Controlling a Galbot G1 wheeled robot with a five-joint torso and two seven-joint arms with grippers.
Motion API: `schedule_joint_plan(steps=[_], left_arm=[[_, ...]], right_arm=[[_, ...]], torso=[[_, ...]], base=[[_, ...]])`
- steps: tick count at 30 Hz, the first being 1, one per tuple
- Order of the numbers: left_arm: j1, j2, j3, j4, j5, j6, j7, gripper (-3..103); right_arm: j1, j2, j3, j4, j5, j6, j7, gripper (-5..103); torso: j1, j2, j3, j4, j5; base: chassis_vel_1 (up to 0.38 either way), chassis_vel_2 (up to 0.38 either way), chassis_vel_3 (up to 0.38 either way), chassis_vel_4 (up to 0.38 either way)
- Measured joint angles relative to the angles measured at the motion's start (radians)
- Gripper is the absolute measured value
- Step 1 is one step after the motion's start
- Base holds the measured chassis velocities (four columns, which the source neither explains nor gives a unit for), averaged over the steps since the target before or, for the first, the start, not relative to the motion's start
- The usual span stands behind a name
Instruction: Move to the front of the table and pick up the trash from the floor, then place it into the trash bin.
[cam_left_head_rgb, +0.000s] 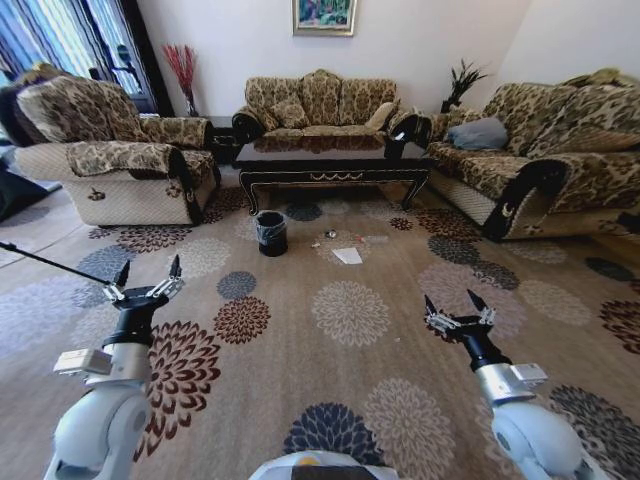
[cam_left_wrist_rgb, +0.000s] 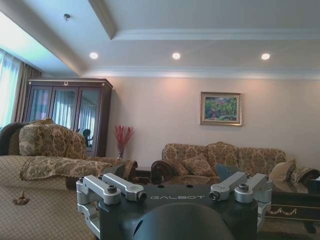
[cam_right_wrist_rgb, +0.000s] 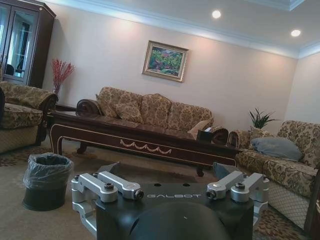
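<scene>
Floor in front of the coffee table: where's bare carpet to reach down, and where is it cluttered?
Free: the wide carpet between the left gripper, the right gripper and the litter, both held up with jaws open. Crowded: the strip before the table, where the trash bin, white paper sheet and small scraps lie close together.

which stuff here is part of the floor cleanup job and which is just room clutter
Part of the job:
- white paper sheet on the floor
- small scraps near it
- trash bin
- table
- left end effector and right end effector, both open, empty

Just lying about:
- grey cushion
- red dried stems
- framed painting
</scene>
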Motion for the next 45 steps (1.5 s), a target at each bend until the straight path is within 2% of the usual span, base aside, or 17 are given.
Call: schedule_joint_plan(steps=[16, 26, 30, 45], left_arm=[[-0.011, -0.017, 0.018, 0.018, 0.010, -0.001, 0.002, 100], [-0.009, -0.022, 0.019, 0.018, 0.010, -0.001, 0.002, 100], [-0.009, -0.024, 0.020, 0.020, 0.011, -0.001, 0.003, 100], [-0.009, -0.029, 0.017, 0.012, 0.003, -0.005, -0.004, 100]], right_arm=[[-0.008, 0.008, -0.002, -0.025, 0.009, 0.117, 0.006, 100], [-0.007, 0.014, -0.007, -0.051, -0.008, 0.160, 0.003, 100], [-0.005, 0.016, -0.011, -0.060, 0.002, 0.190, -0.027, 100], [0.004, 0.018, -0.014, -0.080, 0.000, 0.216, -0.046, 100]], torso=[[-0.019, -0.054, -0.034, 0.0000, -0.0001], [-0.028, -0.084, -0.056, 0.0000, 0.0000], [-0.032, -0.100, -0.067, 0.0000, 0.0000], [-0.042, -0.146, -0.104, 0.0000, 0.0000]], base=[[0.000, 0.000, 0.000, 0.000], [0.000, 0.000, 0.000, 0.000], [0.000, 0.000, 0.000, 0.000], [0.000, 0.000, 0.000, 0.000]])
